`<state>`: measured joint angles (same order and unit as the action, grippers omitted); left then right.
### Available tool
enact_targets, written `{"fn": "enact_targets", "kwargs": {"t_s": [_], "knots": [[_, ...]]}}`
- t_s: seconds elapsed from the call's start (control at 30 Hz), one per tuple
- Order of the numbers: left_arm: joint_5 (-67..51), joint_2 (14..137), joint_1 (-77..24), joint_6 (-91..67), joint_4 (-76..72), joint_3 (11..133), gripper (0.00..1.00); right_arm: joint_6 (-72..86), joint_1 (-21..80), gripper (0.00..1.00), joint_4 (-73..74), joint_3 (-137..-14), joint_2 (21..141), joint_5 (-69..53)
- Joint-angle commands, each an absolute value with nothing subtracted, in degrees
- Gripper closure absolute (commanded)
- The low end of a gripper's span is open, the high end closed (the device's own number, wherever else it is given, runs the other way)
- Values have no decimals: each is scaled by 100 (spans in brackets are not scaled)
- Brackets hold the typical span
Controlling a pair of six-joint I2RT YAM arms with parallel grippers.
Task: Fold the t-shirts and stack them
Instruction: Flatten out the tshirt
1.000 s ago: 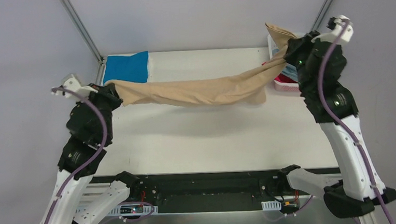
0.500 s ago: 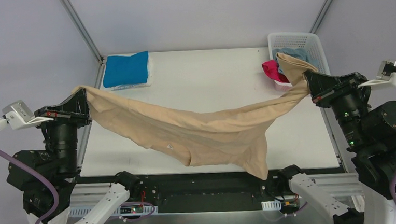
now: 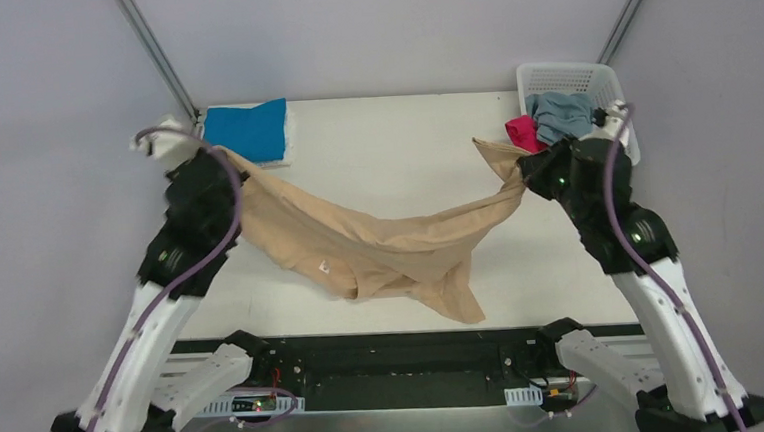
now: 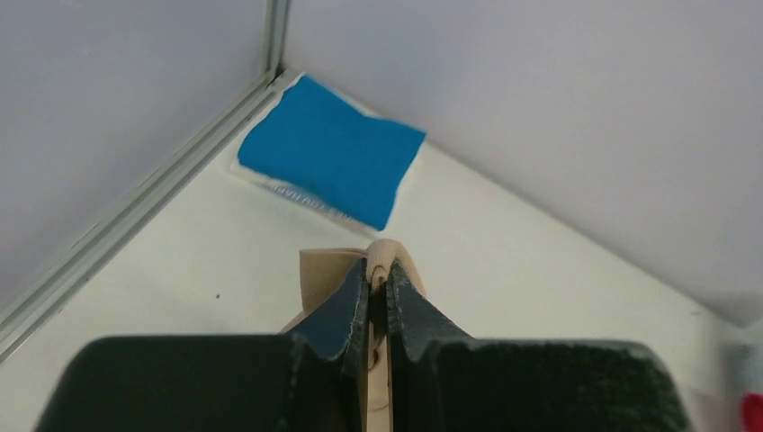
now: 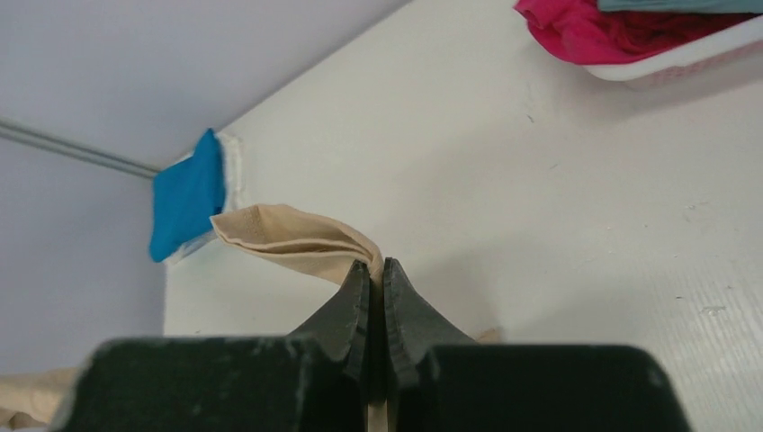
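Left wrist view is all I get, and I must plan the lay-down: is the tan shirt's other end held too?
Observer: Yes, the right gripper has its jaws shut on the tan shirt at its other end, beside the white basket.
Operator: Is the cloth off the table?
Observer: Yes, it hangs in the air between the grippers, one flap towards the near edge.
Operator: What's in the basket?
Observer: A grey-blue shirt inside; a magenta shirt spills over its rim.
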<state>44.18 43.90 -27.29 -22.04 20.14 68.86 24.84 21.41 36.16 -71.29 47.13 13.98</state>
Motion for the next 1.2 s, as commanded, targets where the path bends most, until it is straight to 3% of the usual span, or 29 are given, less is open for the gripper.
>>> {"fn": "enact_targets", "kwargs": {"t_s": [0.0, 0.13, 0.47, 0.6, 0.67, 0.7, 0.73, 0.8, 0.87, 0.9, 1.17], "knots": [[4659, 5963, -2011, -2686, 1936, 6873, 100, 2675, 2077, 100, 2580, -6938, 5655, 2258], [3828, 7337, -1348, -2968, 1694, 7233, 100, 2682, 1716, 100, 2204, -7037, 6677, 2207], [3164, 10390, -1057, -2719, 1177, 8898, 100, 2489, 1094, 100, 1252, -8058, 9366, 1310], [2936, 11070, -1008, -2683, 1178, 9423, 84, 2276, 981, 95, 1335, -8951, 10419, 1382], [2881, 11282, -994, -2645, 1212, 9666, 70, 2197, 942, 83, 1641, -9565, 10924, 1524], [2857, 11354, -986, -2616, 1271, 9781, 55, 2084, 930, 68, 1847, -9914, 11159, 1555], [2794, 11383, -984, -2604, 1381, 9931, 33, 1984, 932, 48, 2220, -10244, 11379, 1580], [2626, 11304, -991, -2581, 1489, 9979, 5, 1902, 939, 26, 2640, -10627, 11457, 1584], [2343, 11065, -994, -2573, 1559, 9894, 1, 1866, 975, 6, 2637, -10429, 11217, 1542], [2199, 10929, -1001, -2600, 1571, 9783, 1, 1847, 1014, 2, 2561, -10196, 11002, 1546], [1626, 9079, -1037, -3230, 1644, 7859, 1, 1905, 1715, 1, 2327, -7614, 8838, 1217]]}}
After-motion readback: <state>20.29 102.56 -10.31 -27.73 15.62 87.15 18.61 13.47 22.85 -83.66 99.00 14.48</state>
